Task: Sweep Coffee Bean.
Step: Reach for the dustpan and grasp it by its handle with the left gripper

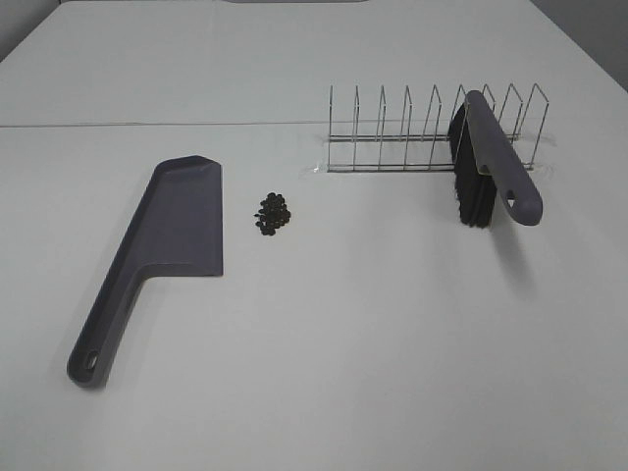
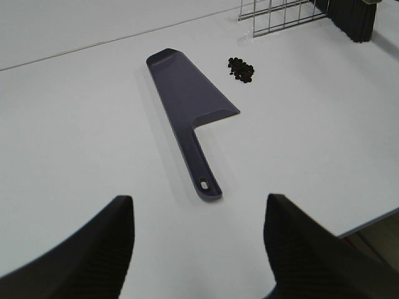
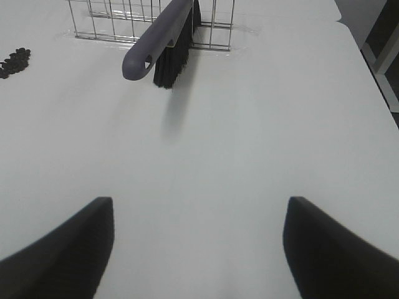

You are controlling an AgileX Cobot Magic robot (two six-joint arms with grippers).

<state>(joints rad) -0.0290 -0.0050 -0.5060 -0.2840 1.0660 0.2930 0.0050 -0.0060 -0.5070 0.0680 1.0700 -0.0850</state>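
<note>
Coffee beans (image 1: 273, 213): clustered on the counter (image 1: 392, 334), just beside the dustpan (image 1: 182, 221), unswept.
Brush (image 1: 491, 167): leaning in the wire rack (image 1: 412, 132), untouched.
Left tool (image 2: 196, 249): apart, empty.
Right tool (image 3: 199, 249): apart, empty.
Progress: nothing begun.

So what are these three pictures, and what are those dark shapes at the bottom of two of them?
They all show one white table at the same moment. One camera looks down from high up. The other two ride on a robot's two wrists, and the dark shapes are its jaws: the left gripper and the right gripper, both open and holding nothing. On the table lie a flat grey plastic dustpan with a long handle and, just beside it, a little heap of dark coffee beans. A grey-handled brush with black bristles leans in a silver wire rack.
</note>
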